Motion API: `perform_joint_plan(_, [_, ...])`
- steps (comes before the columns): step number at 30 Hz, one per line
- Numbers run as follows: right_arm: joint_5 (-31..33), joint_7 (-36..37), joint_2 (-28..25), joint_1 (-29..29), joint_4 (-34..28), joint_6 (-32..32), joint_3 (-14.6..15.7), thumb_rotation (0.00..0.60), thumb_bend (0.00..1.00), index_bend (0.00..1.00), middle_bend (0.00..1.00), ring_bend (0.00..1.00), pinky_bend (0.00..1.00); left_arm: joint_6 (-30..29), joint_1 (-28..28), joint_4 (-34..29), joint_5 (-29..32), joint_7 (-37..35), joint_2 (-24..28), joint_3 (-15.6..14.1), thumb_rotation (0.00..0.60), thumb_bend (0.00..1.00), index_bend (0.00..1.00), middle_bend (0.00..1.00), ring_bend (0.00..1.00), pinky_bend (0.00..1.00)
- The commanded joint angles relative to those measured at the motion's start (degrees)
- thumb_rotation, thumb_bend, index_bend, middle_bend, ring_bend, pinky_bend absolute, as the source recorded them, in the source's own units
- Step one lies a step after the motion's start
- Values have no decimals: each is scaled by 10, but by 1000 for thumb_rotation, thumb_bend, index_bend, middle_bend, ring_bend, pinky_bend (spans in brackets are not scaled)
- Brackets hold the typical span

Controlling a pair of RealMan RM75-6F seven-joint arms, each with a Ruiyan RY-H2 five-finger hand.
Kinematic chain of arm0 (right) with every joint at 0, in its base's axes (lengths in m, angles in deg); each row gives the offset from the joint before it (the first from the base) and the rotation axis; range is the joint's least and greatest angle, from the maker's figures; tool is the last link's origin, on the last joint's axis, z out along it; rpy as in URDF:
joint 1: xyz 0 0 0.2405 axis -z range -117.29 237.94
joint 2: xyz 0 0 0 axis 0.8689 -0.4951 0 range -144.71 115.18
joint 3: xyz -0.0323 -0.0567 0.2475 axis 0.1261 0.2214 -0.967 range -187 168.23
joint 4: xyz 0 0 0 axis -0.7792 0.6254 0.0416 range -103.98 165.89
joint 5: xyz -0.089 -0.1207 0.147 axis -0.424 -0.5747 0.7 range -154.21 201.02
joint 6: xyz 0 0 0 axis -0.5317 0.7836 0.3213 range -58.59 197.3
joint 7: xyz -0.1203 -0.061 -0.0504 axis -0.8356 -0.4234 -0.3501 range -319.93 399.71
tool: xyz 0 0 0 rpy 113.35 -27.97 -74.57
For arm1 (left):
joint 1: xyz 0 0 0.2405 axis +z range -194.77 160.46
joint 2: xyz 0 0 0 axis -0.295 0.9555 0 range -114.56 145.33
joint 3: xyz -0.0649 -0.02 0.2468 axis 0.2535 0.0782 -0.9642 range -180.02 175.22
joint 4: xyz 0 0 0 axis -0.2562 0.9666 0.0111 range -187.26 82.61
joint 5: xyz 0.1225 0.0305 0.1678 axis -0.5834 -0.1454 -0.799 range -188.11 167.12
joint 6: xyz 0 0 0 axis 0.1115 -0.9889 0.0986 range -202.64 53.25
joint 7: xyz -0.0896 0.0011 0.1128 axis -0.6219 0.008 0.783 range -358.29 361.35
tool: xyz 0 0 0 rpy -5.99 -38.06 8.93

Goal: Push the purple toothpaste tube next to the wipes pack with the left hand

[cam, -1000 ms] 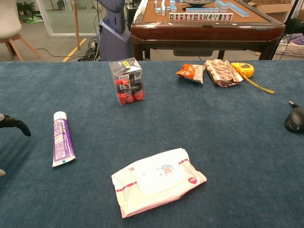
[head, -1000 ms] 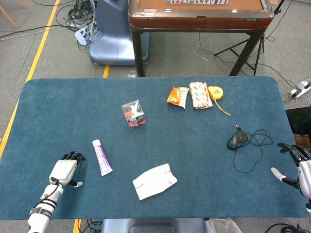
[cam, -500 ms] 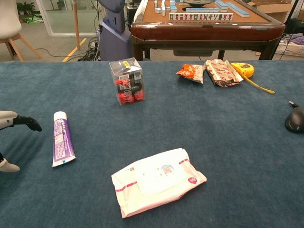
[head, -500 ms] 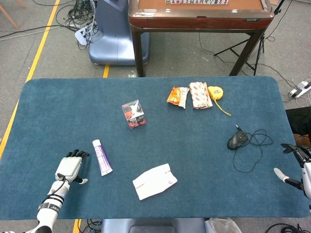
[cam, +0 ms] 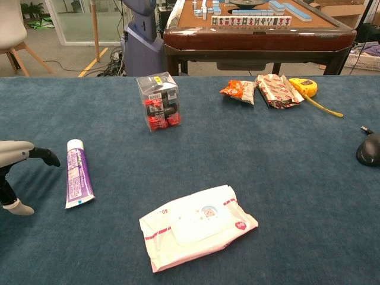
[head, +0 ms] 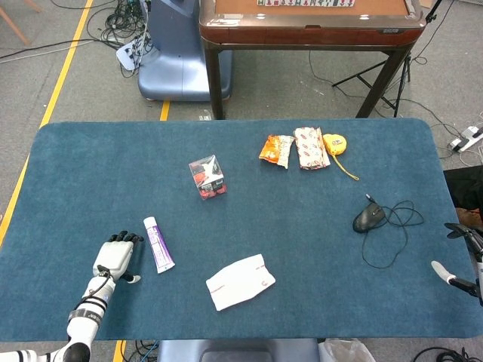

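**One tube, one wipes pack, left hand beside tube**

One purple toothpaste tube [head: 158, 244] is seen left of one wipes pack [head: 240, 281], bare cloth between them. The left hand [head: 115, 256] is held just beside the tube, empty, fingers spread. The right hand [head: 462, 256] is raised above the table [head: 90, 166] edge, empty, fingers apart.

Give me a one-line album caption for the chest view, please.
White robot hand hovers just left of the purple toothpaste tube, white wipes pack lying nearby on blue felt table.

One toothpaste tube [head: 158, 243], one wipes pack [head: 241, 281], two snack packets [head: 276, 149], one mouse [head: 369, 219], one tape measure [head: 334, 142], one clear box [head: 207, 176]
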State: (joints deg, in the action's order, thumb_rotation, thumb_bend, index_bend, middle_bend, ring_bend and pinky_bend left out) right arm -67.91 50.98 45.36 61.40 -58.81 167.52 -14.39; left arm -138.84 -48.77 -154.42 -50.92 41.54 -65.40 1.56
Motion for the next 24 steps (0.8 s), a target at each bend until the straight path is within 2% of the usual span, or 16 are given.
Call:
perform_joint_plan(1, [0, 3, -1, 1, 1, 2, -1, 600, 0, 298, 428, 304, 363, 1, -4, -1, 3, 2, -2, -2, 600, 0, 187, 162, 66, 84])
perform_joint_plan(24, [4, 44, -13, 19, 5, 30, -8, 600, 0, 298, 428, 304, 363, -20, -42, -20, 28, 40, -31, -14, 600, 0, 191, 170, 73, 84])
